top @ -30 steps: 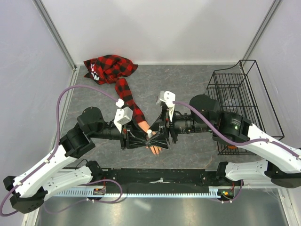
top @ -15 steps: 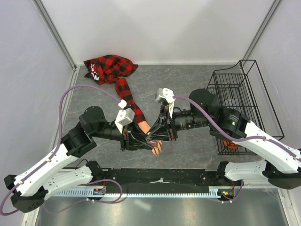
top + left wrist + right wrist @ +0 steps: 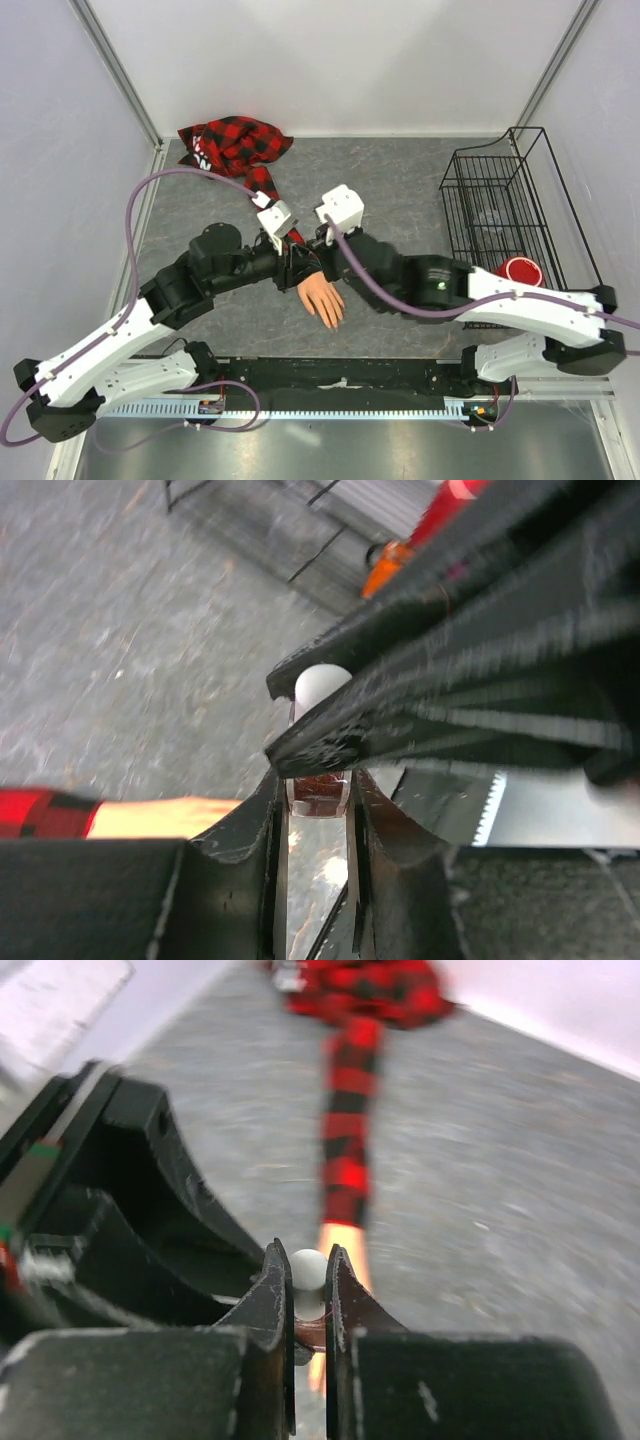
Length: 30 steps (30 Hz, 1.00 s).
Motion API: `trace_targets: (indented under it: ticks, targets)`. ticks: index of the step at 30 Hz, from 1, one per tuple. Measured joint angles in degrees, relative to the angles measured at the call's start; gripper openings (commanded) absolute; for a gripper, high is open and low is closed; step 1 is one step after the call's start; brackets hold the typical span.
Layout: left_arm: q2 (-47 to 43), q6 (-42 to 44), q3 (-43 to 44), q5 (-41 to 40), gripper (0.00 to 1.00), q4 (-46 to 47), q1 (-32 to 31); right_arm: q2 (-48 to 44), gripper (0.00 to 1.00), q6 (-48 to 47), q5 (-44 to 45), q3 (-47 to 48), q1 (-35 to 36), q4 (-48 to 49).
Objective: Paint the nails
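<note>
Top external view: the grey table (image 3: 420,180) is carrying a red-and-black plaid sleeve (image 3: 236,146), which is trailing away beyond both grippers. The mannequin hand (image 3: 322,297) is lying just on their near side, palm down, its nails (image 3: 333,322) too small to make out. The left gripper (image 3: 316,777) is clamping a small reddish bottle (image 3: 318,794), while the right gripper (image 3: 305,1252), meeting it head-on, is pinching the bottle's white cap (image 3: 307,1268).

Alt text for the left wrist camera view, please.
The left gripper holds a small reddish bottle by its body while the right gripper pinches its white cap. Behind, a peach mannequin hand lies on the grey table.
</note>
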Motion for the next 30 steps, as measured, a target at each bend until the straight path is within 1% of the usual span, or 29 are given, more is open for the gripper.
trace_targets:
  ticks: [1,2,3,5,6,7,9,10,12,14,19,23,27,30]
  targets:
    - [0.52,0.02,-0.11,-0.76,0.02,-0.2,-0.02,1.57,0.0,1.25,5.57,0.44,1.44,-0.85]
    - [0.98,0.02,-0.2,-1.29,0.02,-0.17,-0.02,2.69,0.03,2.21,9.35,0.63,2.12,-1.46]
    - [1.81,0.07,-0.24,-1.51,0.02,-0.11,-0.02,3.63,0.16,3.26,12.72,0.7,2.69,-2.14]
    - [2.54,0.26,-0.44,-1.05,0.02,0.59,-0.02,3.93,0.37,3.8,14.62,0.7,2.97,-2.91]
    - [2.56,0.46,-0.48,-0.17,0.02,1.05,-0.02,3.74,0.47,3.65,14.36,0.7,2.99,-2.78]
    - [2.45,0.66,-0.57,0.7,0.02,1.68,0.09,3.48,0.53,3.61,13.7,0.76,2.86,-2.75]
    - [1.57,1.09,-1.31,2.12,0.02,2.21,0.92,2.01,0.65,1.9,9.62,0.81,1.46,-3.98]
    - [1.07,1.09,-1.73,2.99,0.02,2.78,1.25,1.29,0.68,1.42,6.29,0.9,0.07,-4.22]
    - [-0.31,1.07,-2.51,4.92,0.02,4.13,1.68,0.35,0.72,0.46,-0.46,1.27,-2.91,-4.63]
    - [-1.75,1.05,-3.28,6.23,0.02,4.76,1.92,-0.2,0.72,-0.55,-7.78,1.9,-5.44,-4.94]
    - [-5.05,1.07,-4.09,11.3,0.02,5.16,1.88,-2.43,0.72,-2.71,-25.4,2.08,-9.62,-5.27]
    - [-6.03,1.07,-4.09,18.69,0.02,5.86,1.73,-4.52,0.71,-3.48,-39.63,2.1,-12.37,-5.4]
    - [-5.68,0.98,-4.07,26.23,0.02,7.08,1.75,-5.75,0.65,-3.52,-51.36,2.1,-14.8,-5.29]
    - [-5.07,0.79,-4.07,29.68,0.02,7.76,1.75,-5.79,0.59,-2.89,-58.16,2.1,-16.04,-4.63]
